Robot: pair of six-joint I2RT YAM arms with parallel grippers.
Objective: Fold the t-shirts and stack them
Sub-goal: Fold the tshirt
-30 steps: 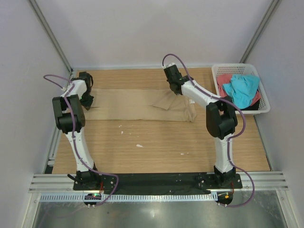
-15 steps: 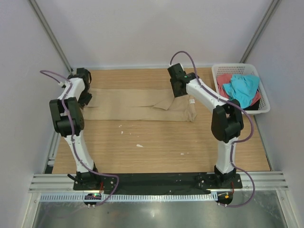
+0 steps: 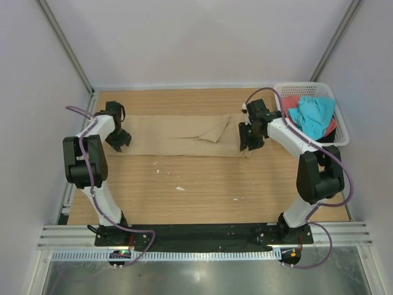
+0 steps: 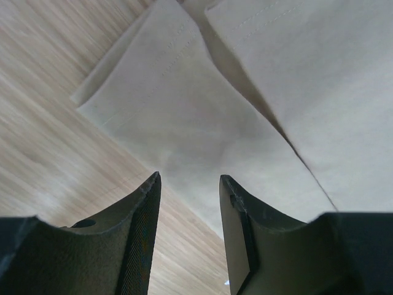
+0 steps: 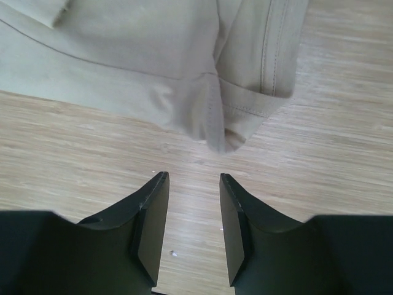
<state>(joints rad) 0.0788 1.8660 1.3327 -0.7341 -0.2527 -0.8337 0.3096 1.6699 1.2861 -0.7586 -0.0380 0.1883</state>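
Left gripper (image 4: 187, 178), right gripper (image 5: 193, 177) released tan t-shirt (image 3: 178, 135), jaws apart; only wrists show stitching (image 5: 267, 55).

Plain tan t-shirt (image 3: 178, 135) against pale, streaky wood-grain table (image 3: 202, 184); turquoise shirt (image 3: 313, 115) and coral-red shirt (image 3: 290, 102) in white lattice basket (image 3: 304, 90). My left gripper (image 4: 188, 178) and right gripper (image 5: 193, 177) are black.

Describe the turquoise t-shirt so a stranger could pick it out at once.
Look to the far right corner of the wooden table, where a white lattice basket stands. The turquoise t-shirt lies crumpled on top inside it. It is the only blue-green cloth: the coral-red t-shirt lies under it, and the tan t-shirt is spread flat on the table.
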